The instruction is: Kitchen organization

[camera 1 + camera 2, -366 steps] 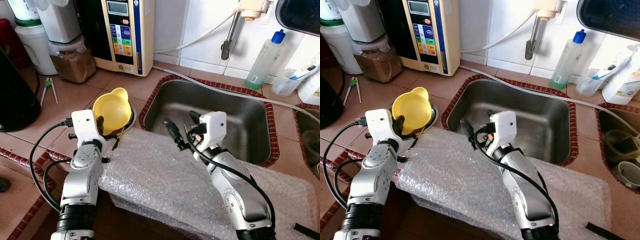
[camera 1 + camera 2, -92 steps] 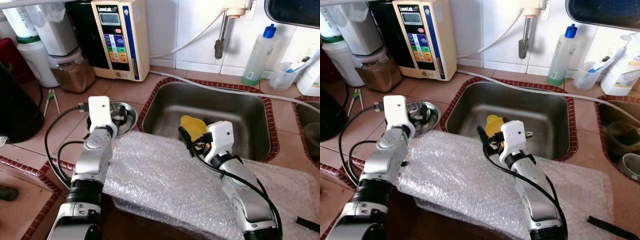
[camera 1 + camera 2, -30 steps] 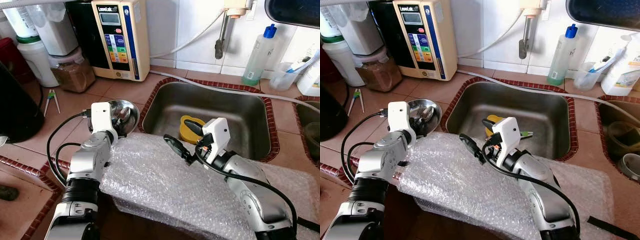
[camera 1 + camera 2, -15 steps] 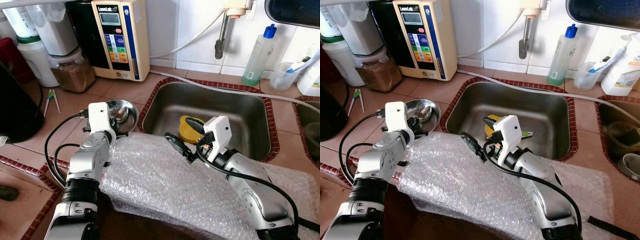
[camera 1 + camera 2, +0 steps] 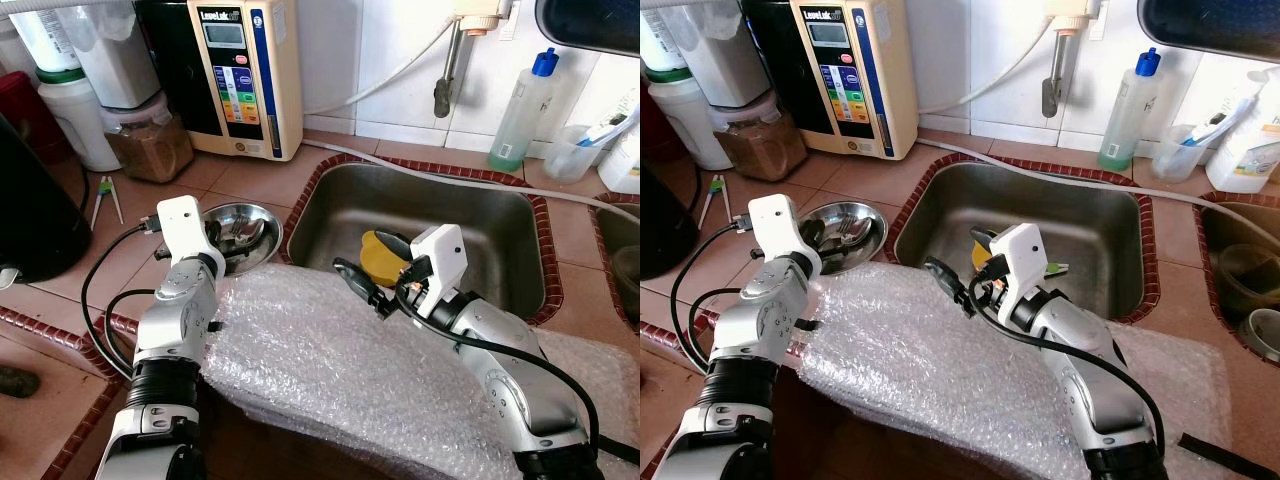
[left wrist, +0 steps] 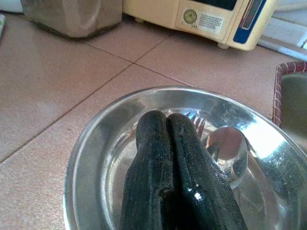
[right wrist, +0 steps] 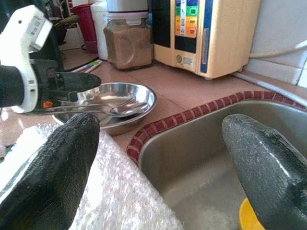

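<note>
The left gripper (image 6: 184,158), fingers pressed together, hovers over the shallow round steel bowl (image 5: 262,243) holding a metal spoon (image 6: 230,152) beside the steel sink (image 5: 520,262). It may knock the light bowl over the sink's rim. The right gripper (image 5: 375,275) hangs wide apart near the yellow plastic cup (image 5: 380,255) in the sink.

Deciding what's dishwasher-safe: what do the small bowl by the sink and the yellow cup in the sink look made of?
Bowl: polished metal, likely stainless steel; it mirrors the spoon and fork inside. Yellow cup: probably plastic, judging by its opaque, even colour and dull sheen.
</note>
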{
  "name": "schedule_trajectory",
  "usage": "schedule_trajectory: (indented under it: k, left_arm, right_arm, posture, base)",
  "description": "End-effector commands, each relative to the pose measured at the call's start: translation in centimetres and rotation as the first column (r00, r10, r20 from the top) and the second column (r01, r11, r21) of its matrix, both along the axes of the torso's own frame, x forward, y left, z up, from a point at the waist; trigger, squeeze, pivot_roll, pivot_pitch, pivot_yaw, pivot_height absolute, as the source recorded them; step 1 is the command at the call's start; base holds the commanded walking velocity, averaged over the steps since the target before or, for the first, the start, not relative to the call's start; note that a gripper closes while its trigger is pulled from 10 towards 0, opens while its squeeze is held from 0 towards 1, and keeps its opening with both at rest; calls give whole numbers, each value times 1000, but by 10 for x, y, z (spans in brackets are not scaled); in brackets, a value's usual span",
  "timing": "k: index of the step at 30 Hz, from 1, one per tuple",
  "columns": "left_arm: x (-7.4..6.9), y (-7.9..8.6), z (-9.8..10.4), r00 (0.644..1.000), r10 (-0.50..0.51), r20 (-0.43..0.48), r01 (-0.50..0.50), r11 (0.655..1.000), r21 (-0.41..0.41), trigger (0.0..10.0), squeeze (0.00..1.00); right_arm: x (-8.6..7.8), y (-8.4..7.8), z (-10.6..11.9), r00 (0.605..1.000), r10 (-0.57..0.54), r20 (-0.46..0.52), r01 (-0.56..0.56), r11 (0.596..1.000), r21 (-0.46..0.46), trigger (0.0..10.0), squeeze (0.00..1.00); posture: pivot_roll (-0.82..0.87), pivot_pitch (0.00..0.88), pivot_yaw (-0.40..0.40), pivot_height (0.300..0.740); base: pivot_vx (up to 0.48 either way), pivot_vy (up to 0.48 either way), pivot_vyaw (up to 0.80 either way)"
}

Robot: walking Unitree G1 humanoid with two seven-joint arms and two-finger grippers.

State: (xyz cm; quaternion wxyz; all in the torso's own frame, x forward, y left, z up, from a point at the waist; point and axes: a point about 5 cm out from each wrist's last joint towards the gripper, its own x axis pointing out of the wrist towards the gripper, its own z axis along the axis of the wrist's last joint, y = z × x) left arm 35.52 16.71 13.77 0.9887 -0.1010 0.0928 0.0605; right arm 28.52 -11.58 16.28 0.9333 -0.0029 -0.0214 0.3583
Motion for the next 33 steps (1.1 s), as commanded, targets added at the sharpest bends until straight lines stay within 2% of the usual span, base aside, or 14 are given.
schedule_trajectory:
  k: [1,2,3,4,5,6,8,14,15,16,18,27,33]
  left_arm:
    - [2,1,5,1000,-3,22,2,999,35,0,0]
    - [4,0,10,998,-40,44,35,995,98,3137,0]
    - [6,0,12,998,-53,44,48,993,104,9569,0]
    - [6,0,12,998,-53,44,48,993,104,9569,0]
    - [8,2,15,996,-72,43,66,991,112,10000,118]
    - [10,5,16,996,-76,41,70,989,132,10000,1000]
    - [13,12,15,997,-82,12,78,983,168,10000,1000]
    - [15,21,8,992,-101,-71,111,979,172,10000,1000]
    - [15,23,5,989,-106,-100,121,980,158,10000,1000]
    - [15,24,0,982,-116,-147,133,985,109,10000,1000]
    - [15,24,-3,976,-123,-179,137,988,71,10000,1000]
    - [18,20,-3,959,-203,-200,227,968,106,10000,1000]
    - [19,20,-4,957,-199,-213,223,970,98,10000,1000]
  right_arm:
    - [2,-1,1,1000,-5,7,5,1000,-6,10000,0]
    - [3,-2,0,1000,-16,10,16,1000,-9,10000,0]
    - [3,-2,0,1000,-18,9,19,1000,-10,10000,0]
    - [3,-2,0,1000,-18,9,19,1000,-10,10000,0]
    - [2,-2,0,1000,-21,9,21,1000,-13,10000,0]
    - [2,-2,-1,1000,-23,9,23,1000,-15,10000,0]
    - [2,-2,-1,1000,-27,11,27,999,-20,10000,0]
    - [2,-3,-2,999,-34,14,35,999,-27,10000,0]
    - [2,-3,-2,999,-35,13,36,999,-27,10000,0]
    - [1,-2,-3,999,-35,12,36,999,-27,10000,0]
    - [0,-1,-3,999,-32,14,32,999,-33,10000,0]
    - [-2,4,-5,1000,-15,21,16,999,-50,10000,0]
    - [0,2,-3,999,-22,30,23,998,-57,10000,0]
  posture:
    - [-192,2,70,740]
    - [-195,2,70,740]
    - [-195,2,70,740]
    - [-195,2,70,740]
    - [-195,2,70,740]
    - [-196,3,72,740]
    - [-198,2,72,740]
    - [-201,5,76,740]
    - [-200,9,81,740]
    - [-200,11,83,740]
    - [-196,18,88,740]
    - [-199,10,90,740]
    - [-202,5,89,740]
  base:
    - [0,0,0]
    - [0,0,0]
    - [0,0,0]
    - [0,0,0]
    - [0,0,0]
    - [0,0,0]
    - [0,0,0]
    - [0,0,0]
    - [0,0,0]
    - [0,0,0]
    - [0,0,0]
    - [0,0,0]
    - [0,0,0]
